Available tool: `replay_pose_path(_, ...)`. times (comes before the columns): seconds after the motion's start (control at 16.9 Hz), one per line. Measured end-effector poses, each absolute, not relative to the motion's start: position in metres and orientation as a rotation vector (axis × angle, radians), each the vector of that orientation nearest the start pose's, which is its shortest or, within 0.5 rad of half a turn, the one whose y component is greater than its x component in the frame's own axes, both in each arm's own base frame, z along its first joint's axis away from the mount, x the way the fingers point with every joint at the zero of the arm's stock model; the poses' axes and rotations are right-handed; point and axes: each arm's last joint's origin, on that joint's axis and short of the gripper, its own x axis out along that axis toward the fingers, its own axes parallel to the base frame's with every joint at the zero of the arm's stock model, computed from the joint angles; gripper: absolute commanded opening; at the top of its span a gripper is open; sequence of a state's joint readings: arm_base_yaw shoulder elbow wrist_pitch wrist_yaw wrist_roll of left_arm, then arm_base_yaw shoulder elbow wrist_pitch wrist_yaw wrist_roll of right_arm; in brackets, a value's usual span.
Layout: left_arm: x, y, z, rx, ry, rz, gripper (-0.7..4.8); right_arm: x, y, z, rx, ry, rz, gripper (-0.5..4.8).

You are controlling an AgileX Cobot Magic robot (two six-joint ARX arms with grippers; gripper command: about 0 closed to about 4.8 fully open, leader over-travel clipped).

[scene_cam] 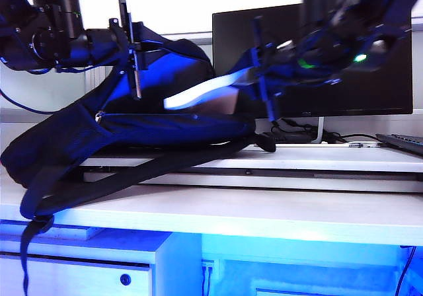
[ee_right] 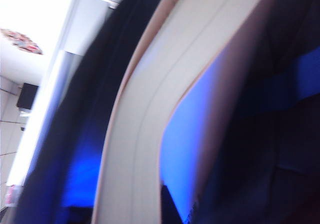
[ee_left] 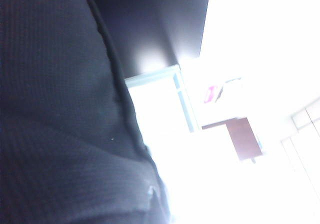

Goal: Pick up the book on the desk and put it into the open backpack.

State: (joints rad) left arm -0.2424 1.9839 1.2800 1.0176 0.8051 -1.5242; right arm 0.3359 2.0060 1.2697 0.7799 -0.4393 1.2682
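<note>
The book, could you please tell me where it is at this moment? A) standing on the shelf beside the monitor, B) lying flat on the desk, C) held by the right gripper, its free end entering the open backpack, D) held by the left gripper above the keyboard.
C: the book sags from the right gripper into the mouth of the backpack, which the left gripper holds open.

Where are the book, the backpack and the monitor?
book (scene_cam: 198, 92), exterior view, on its white page edges.
backpack (scene_cam: 152, 129), exterior view, on its dark side below the opening.
monitor (scene_cam: 370, 91), exterior view, on its black screen.
</note>
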Motion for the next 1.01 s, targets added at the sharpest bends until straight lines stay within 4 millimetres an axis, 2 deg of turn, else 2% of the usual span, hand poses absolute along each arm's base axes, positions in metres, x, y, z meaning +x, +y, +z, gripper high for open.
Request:
replay_pose_path(0.3,0.414,-0.133,0.261,-1.278,0.551,-1.084,-0.07,0.432,0.207,0.203,1.209,0.534,0.718,-0.06)
replay_pose_path(0.47,0.413,-0.133,0.262,-1.288,0.552,-1.091,-0.06,0.435,0.212,0.189,1.211,0.577,0.698,0.03)
replay_pose_path(0.59,0.413,-0.133,0.262,-1.287,0.553,-1.093,-0.06,0.435,0.212,0.189,1.199,0.570,0.702,3.58)
replay_pose_path(0.65,0.413,-0.133,0.262,-1.288,0.555,-1.093,-0.06,0.436,0.210,0.190,1.184,0.556,0.704,4.40)
replay_pose_path(0.89,0.413,-0.135,0.262,-1.287,0.562,-1.098,-0.06,0.440,0.203,0.188,1.134,0.560,0.693,4.40)
replay_pose_path(1.01,0.413,-0.135,0.262,-1.284,0.569,-1.104,-0.06,0.445,0.188,0.190,1.068,0.540,0.660,4.40)
